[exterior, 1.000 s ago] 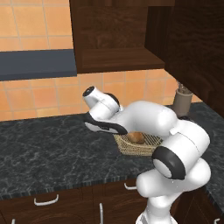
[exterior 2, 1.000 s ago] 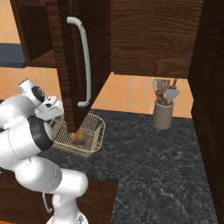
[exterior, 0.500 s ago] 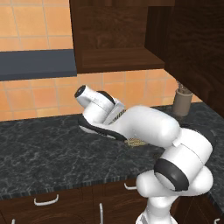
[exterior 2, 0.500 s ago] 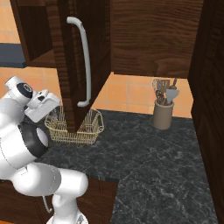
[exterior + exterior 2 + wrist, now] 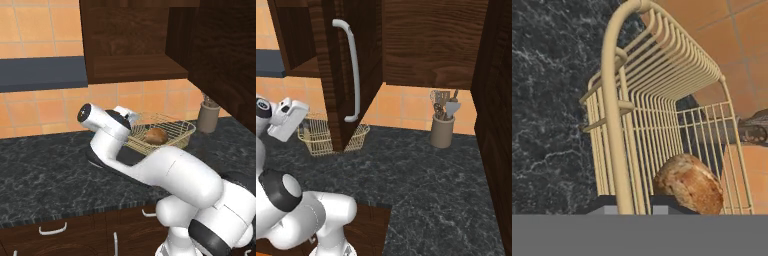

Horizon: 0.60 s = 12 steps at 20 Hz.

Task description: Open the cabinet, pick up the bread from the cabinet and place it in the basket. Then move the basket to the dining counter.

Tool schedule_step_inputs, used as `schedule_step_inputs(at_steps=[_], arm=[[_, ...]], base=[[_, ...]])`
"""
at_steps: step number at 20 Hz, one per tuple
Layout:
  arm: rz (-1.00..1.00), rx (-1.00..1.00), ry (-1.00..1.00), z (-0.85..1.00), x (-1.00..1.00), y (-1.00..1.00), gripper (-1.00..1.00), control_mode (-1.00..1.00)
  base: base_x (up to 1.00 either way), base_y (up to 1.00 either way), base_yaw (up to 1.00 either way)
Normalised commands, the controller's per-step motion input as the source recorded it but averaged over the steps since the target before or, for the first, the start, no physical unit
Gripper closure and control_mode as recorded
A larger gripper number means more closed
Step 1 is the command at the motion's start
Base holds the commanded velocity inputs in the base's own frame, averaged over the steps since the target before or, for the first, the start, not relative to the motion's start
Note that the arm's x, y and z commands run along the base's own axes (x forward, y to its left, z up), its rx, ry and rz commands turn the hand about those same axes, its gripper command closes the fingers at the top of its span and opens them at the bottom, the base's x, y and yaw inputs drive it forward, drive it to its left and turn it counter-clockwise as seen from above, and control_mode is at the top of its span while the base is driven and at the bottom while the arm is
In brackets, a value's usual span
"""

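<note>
Basket aloft at frame centre in the left base view, its near rim clamped in my jaws, which have stayed pinched together on the wire for the past second. Bread rides inside, lower right of the hand view. A second ago the basket sat lower against my forearm; it has since swung up and leftward (carrying is under way, I judge, with the dining counter yet to be reached). Cabinet door hangs open at upper left of the right base view. Below, black speckled tabletop, orange tiled wall, a utensil crock at centre right.
</note>
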Motion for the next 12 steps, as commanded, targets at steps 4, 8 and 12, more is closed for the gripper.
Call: schedule_step_inputs(at_steps=[4, 8, 12], arm=[[0.20, -0.03, -0.01, 0.39, -0.35, 0.00, 1.00, -1.00], [0.05, 0.00, -0.18, 0.14, -0.32, 0.00, 1.00, -1.00], [0.01, 0.00, -0.14, 0.09, -0.18, 0.01, 1.00, -1.00]], base=[[0.00, 0.00, 0.00], [0.00, 0.00, 0.00], [0.00, 0.00, 0.00]])
